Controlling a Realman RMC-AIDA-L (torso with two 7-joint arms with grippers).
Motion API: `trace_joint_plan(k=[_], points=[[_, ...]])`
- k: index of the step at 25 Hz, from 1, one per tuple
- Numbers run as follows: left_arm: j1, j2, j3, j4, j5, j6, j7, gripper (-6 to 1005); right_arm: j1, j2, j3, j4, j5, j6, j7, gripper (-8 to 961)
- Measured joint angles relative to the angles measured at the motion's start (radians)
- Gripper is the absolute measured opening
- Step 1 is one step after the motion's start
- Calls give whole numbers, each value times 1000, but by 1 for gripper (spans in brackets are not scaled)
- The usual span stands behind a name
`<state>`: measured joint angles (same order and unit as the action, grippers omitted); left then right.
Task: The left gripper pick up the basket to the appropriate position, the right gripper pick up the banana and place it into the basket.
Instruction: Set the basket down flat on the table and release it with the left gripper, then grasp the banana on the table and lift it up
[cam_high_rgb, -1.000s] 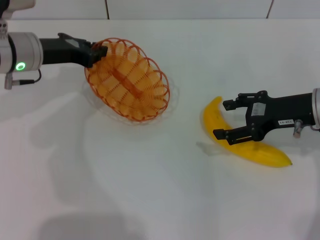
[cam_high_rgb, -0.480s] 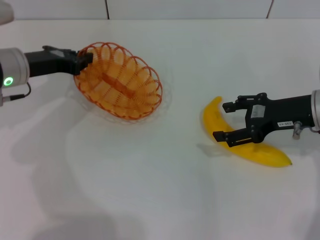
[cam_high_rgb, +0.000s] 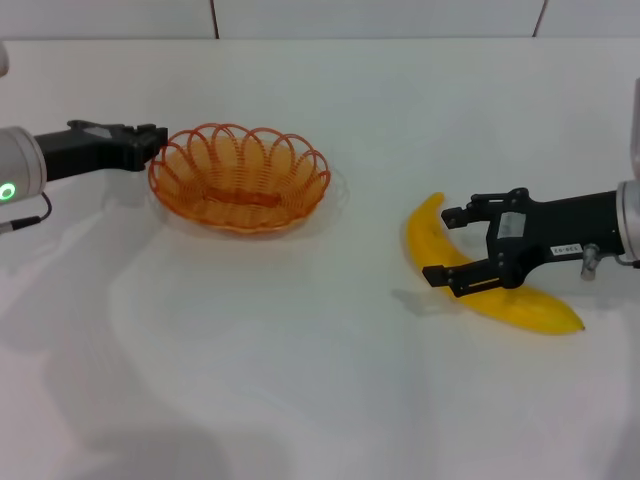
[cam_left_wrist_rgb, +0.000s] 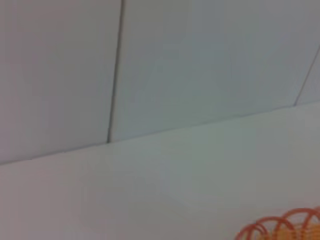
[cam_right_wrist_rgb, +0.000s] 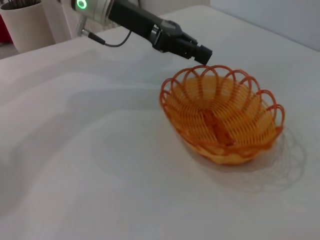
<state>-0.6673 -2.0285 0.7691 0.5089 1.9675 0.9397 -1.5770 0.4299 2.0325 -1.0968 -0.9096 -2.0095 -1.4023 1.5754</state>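
while the broad white table (cam_high_rgb: 300, 380) spreads under everything, a pale panelled wall (cam_left_wrist_rgb: 200, 60) with dark seams is seen behind it in the left wrist view. on the right of the head view, the right gripper (cam_high_rgb: 446, 243), a black two-fingered claw on a black arm with a white text sticker, is reached in from the table's right edge. its two fingers are spread wide, one on either side of the banana's middle, and nothing is clamped between them; whether the fingertips touch the fruit cannot be told. the large, smooth, curved, bright yellow banana (cam_high_rgb: 425, 240) is laid flat on the table, with its upper end pointing away from the robot and its dark tip toward the right edge. it is kept well apart from the basket. the small oval orange basket of looped wire with a scalloped rim (cam_high_rgb: 240, 180) is set upright on the table on the left side, its opening facing up, and nothing is held inside it. a slice of its rim is also caught in the left wrist view (cam_left_wrist_rgb: 280, 227), and all of it is shown in the right wrist view (cam_right_wrist_rgb: 220, 120). the left gripper (cam_high_rgb: 155, 140), a black two-fingered claw on a flat black arm, is held level at the basket's left end, right by the rim (cam_right_wrist_rgb: 202, 52). whether its fingers are closed on the wire or released cannot be told.
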Motion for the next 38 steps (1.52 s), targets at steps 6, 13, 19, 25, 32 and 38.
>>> trace_joint_plan(k=[6,13,19,25,32,38], points=[[-3,0,2,-17,-6,-1,8,184,5,0,0,12,0,0,-1,894],[-2,2,4,-12,-6,-1,8,193,6,0,0,13,0,0,-4,893],[4,-1,11,-9,-8,14,56,201,2,0,0,12,0,0,-5,893],[21,-4,13,11,-33,74,141,290,-1,0,0,12,0,0,-4,893],[82,-9,13,21,-228,162,370,434,-3,0,0,7,0,-3,-2,893],[132,-2,13,46,-270,210,406,672,-4,1,0,2,0,-11,-1,893]])
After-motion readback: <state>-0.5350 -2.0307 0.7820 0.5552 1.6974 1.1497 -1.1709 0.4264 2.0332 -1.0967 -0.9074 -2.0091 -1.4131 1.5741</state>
